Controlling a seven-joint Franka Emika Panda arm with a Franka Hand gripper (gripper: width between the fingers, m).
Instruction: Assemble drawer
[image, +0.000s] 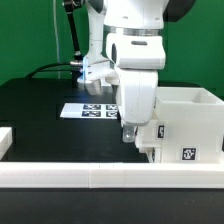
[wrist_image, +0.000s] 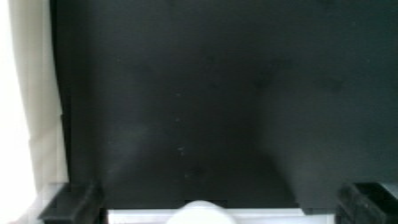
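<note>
The tall white drawer housing (image: 190, 115) stands on the black table at the exterior view's right, with a tag on its front. A smaller white part with a tag (image: 153, 140) sits against its left side. My gripper (image: 130, 137) hangs low right beside that part. In the wrist view the two dark fingers (wrist_image: 68, 203) stand wide apart, and a white part with a rounded knob (wrist_image: 205, 213) lies between them without visibly touching either. The gripper is open. I cannot tell which tray this part is.
The marker board (image: 88, 109) lies flat behind the arm. A long low white rail (image: 100, 176) runs along the front edge. A white piece (image: 5, 140) shows at the exterior view's left edge; a pale strip (wrist_image: 22, 110) borders the wrist view.
</note>
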